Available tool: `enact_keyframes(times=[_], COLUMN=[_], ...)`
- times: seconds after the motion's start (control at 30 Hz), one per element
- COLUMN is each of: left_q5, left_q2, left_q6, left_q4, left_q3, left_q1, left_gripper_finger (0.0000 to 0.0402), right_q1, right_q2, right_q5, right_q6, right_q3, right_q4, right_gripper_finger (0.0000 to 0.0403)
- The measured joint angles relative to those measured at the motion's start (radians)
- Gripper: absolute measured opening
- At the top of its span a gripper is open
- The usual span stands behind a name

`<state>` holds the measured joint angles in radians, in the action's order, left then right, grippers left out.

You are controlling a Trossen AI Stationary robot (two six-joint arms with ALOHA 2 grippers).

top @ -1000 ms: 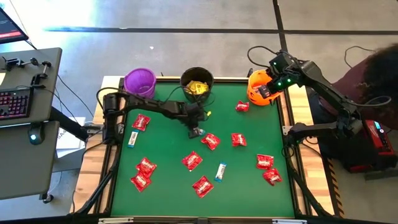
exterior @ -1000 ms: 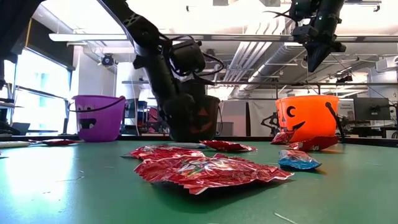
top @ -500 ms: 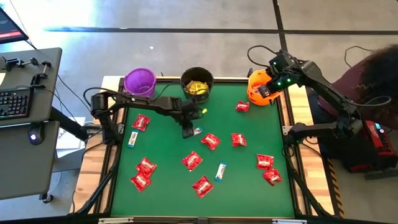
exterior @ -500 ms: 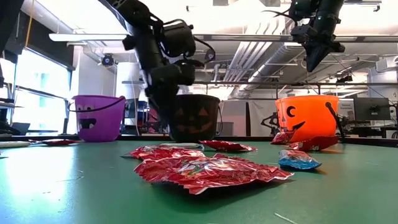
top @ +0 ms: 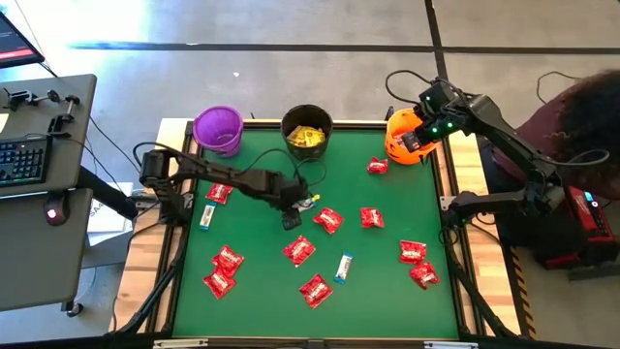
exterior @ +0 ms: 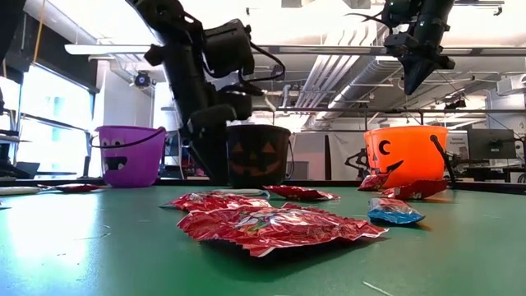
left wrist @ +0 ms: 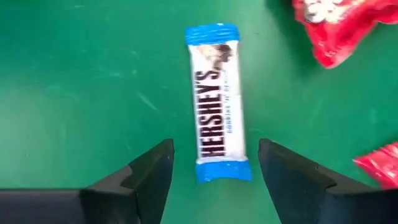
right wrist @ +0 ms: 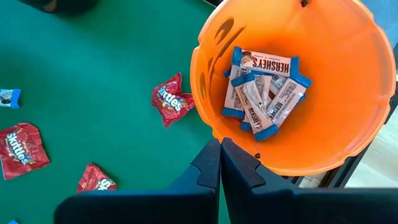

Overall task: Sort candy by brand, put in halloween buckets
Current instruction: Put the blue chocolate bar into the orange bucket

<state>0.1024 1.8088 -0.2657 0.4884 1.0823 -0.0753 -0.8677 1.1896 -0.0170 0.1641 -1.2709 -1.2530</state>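
A white-and-blue bar point(left wrist: 217, 102) lies flat on the green table point(top: 387, 291). My left gripper point(left wrist: 214, 180) stands open over the bar's near end, one finger on either side, touching nothing; in the high view it point(top: 291, 217) is mid-table beside the bar point(top: 308, 203). My right gripper point(right wrist: 221, 163) hangs shut above the orange bucket point(right wrist: 311, 124), which holds several white-and-blue bars point(right wrist: 261, 87). The black bucket point(top: 307, 126) holds yellow packets. The purple bucket point(top: 218, 126) stands at the far left. Red packets point(top: 298, 251) lie scattered.
Two more white-and-blue bars point(top: 207, 217) point(top: 344, 267) lie on the table among the red packets. A red packet point(left wrist: 339, 28) lies close beyond the bar. The three buckets line the far edge. A person point(top: 591, 116) sits past the table's right side.
My left gripper has drawn back toward the table's left and near edges and has risen a little. The white-and-blue bar, hidden under the gripper a second ago, now shows lying on the table beside it. My right arm has kept still.
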Motion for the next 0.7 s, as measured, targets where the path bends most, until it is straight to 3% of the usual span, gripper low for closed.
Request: enact_keyframes(times=[0.47, 0.7], left_q5=[-0.056, -0.041], left_q2=[0.026, 0.033], left_q6=[-0.036, -0.038], left_q4=[0.017, 0.032], left_q3=[-0.019, -0.017], left_q1=[0.026, 0.017], left_gripper_finger=[0.0225, 0.0155], right_q1=[0.0, 0.0], right_q2=[0.0, 0.0], right_q5=[0.0, 0.001], right_q6=[-0.008, -0.012], right_q3=[0.0, 0.0], right_q4=[0.002, 0.007], right_gripper_finger=[0.0, 0.0])
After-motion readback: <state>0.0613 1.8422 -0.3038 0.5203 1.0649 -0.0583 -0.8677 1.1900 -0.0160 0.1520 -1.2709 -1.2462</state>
